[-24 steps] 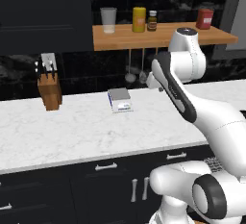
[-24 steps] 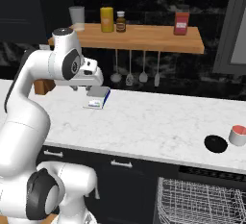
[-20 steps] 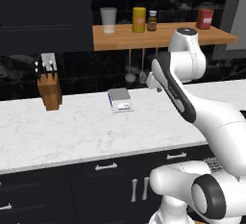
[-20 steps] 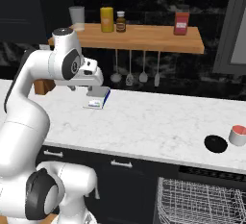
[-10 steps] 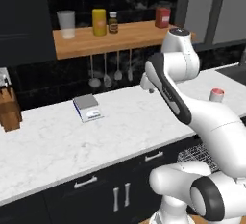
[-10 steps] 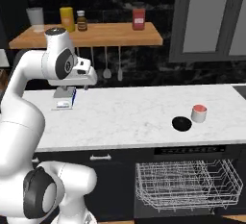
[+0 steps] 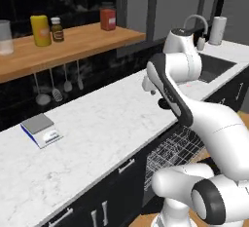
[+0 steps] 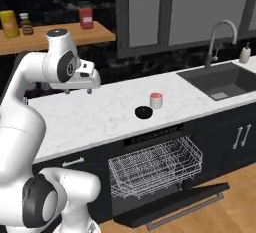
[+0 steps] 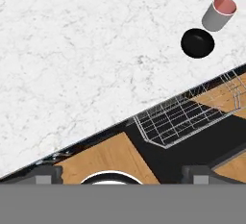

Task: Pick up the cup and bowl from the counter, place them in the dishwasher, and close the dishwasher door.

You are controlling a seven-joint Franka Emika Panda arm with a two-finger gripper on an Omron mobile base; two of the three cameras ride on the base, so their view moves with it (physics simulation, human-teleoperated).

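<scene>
Right base view catches the cup (image 8: 156,100) just beside the bowl (image 8: 143,112) on the counter (image 8: 110,114) (left view has the arm blocking them). Gripper (image 8: 78,90) hangs wide open, holding nothing.

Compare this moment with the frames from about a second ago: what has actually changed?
The base has turned to the right, so the whole view has shifted; the open dishwasher, the sink and the tap have come into view. The gripper is open and empty. The cup and bowl sit untouched, side by side.
</scene>
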